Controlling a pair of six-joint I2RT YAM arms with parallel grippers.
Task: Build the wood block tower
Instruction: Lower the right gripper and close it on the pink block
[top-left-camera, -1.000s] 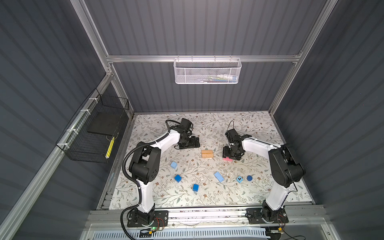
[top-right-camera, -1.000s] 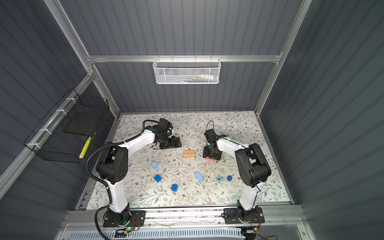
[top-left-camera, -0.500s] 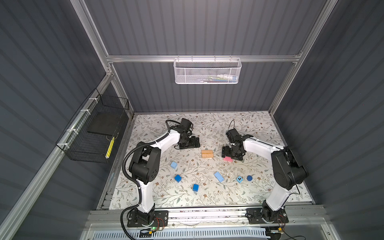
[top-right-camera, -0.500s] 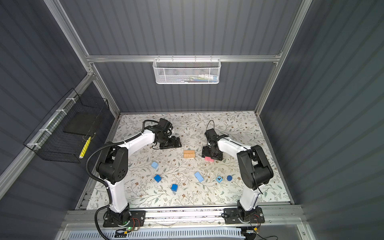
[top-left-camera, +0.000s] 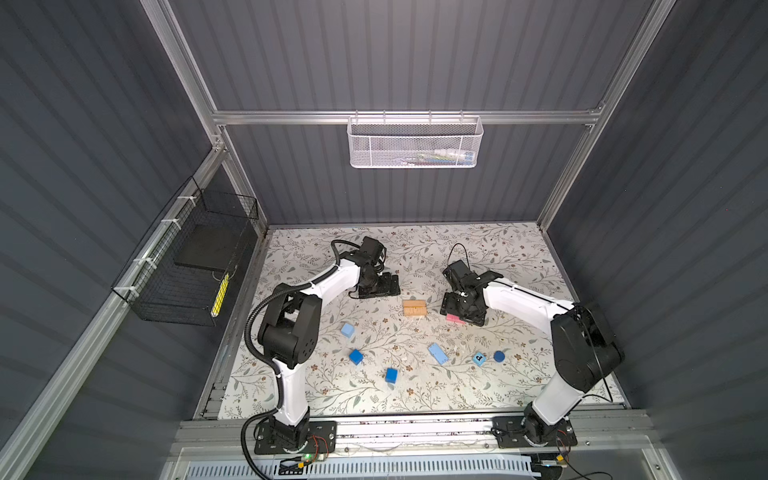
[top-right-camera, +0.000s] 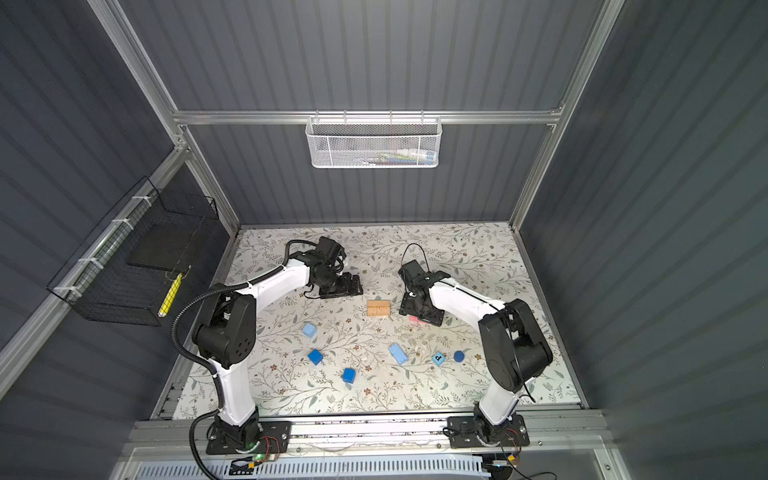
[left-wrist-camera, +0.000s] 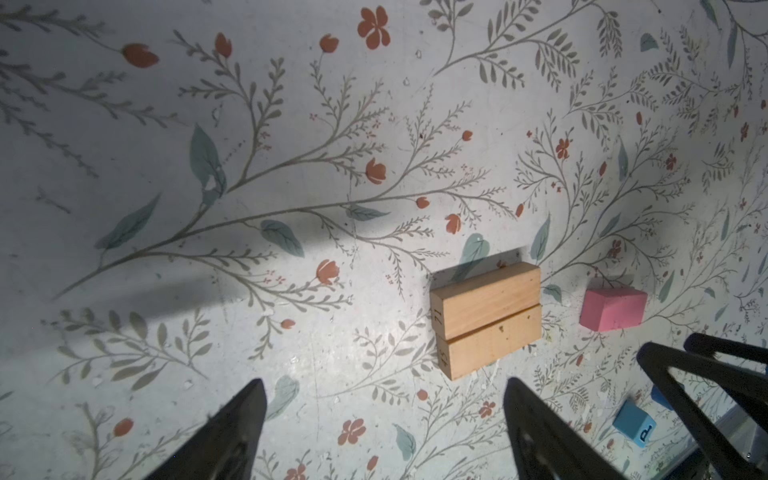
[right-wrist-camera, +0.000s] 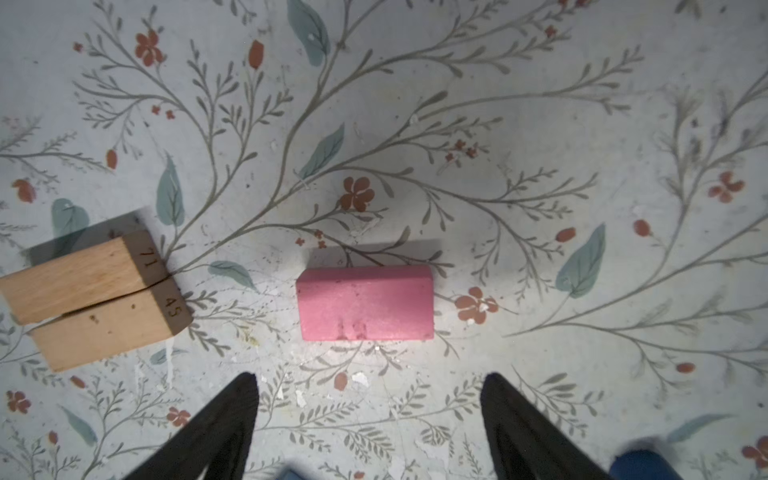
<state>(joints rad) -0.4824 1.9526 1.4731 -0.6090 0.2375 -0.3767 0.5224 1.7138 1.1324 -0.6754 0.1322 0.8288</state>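
Hovering the right pincer (right-wrist-camera: 370, 379), wide and empty, with the pink bar (right-wrist-camera: 365, 303) directly ahead of its tips. Lying flat on the desk (top-left-camera: 498, 257) near the tan bars (right-wrist-camera: 95, 299), on their right-arm side, not touching them. Pointing its long axis across the open gap, tip to tip, roughly along the tan bars' length. Hanging the left pincer (left-wrist-camera: 384, 382) wide and empty on the tan bars' other side, farther off; likely calling for the right arm.

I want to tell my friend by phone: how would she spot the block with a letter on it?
On the flowered table, look toward the front, near the right arm. A light blue cube lies there beside a dark blue cylinder. It alone among the blocks shows a black letter on top.
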